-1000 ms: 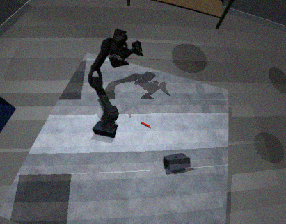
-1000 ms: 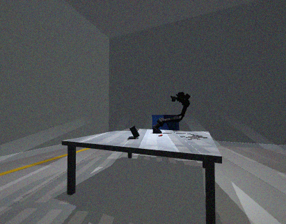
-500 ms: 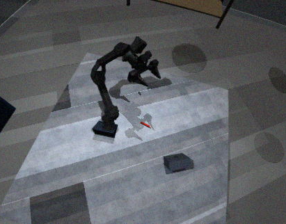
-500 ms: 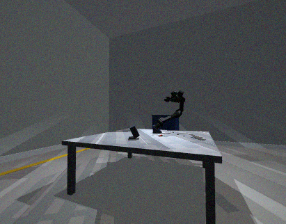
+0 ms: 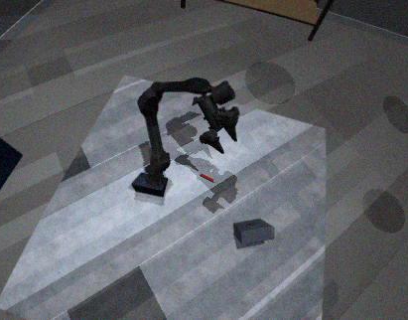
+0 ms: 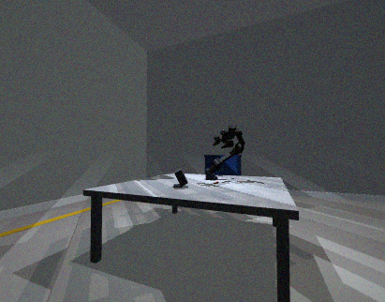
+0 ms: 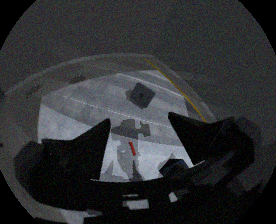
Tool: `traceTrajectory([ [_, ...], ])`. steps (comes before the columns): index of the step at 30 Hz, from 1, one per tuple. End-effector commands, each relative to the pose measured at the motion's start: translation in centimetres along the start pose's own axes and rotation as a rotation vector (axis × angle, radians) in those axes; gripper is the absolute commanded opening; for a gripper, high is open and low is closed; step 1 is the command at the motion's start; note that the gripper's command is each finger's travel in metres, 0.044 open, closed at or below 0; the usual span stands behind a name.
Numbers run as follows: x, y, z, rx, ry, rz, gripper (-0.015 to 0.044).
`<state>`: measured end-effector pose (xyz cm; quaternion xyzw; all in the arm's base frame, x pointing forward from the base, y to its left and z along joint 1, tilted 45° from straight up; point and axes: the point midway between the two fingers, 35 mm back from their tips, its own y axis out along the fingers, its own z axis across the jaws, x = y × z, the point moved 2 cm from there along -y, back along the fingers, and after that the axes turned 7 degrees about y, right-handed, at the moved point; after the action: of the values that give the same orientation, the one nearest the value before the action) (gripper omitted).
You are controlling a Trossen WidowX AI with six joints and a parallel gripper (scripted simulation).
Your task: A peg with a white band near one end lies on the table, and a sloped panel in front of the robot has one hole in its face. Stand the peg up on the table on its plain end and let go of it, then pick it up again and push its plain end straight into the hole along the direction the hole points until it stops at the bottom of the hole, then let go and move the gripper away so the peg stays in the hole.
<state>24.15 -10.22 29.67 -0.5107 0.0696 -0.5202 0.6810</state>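
A small red peg (image 5: 206, 177) (image 7: 132, 148) lies flat on the table (image 5: 115, 234), a little in front of the arm's base; in the exterior view the peg (image 6: 216, 181) is only a tiny red mark. Its white band is too small to make out. The sloped dark panel (image 5: 253, 232) (image 6: 181, 178) (image 7: 141, 95) stands further out on the table; its hole shows as a small dark spot in the wrist view. My gripper (image 5: 224, 140) (image 6: 222, 139) (image 7: 140, 118) is open and empty, hanging high above the table, over and slightly behind the peg.
The arm's base (image 5: 150, 183) sits on the table near the peg. A blue box (image 6: 223, 164) stands behind the table. A wooden table with dark legs (image 5: 284, 7) is at the top of the top view.
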Motion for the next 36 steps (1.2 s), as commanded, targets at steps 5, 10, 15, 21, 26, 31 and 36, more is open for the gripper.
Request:
traceTrajectory([
  [5,-2.9,5.4,0.1,0.039,-0.067,0.263,0.0440],
  [10,-5.2,8.2,0.1,0.067,-0.095,0.421,0.0440],
  [15,-7.7,10.7,0.0,0.108,-0.115,0.580,0.0440],
  [21,-10.9,13.1,-0.3,0.166,-0.122,0.763,0.0440],
  [26,-13.7,14.7,-0.6,0.220,-0.110,0.908,0.0440],
  [31,-14.4,15.0,-0.7,0.235,-0.104,0.946,0.0440],
  [36,-14.7,15.3,-0.6,0.234,-0.105,0.946,0.0440],
])
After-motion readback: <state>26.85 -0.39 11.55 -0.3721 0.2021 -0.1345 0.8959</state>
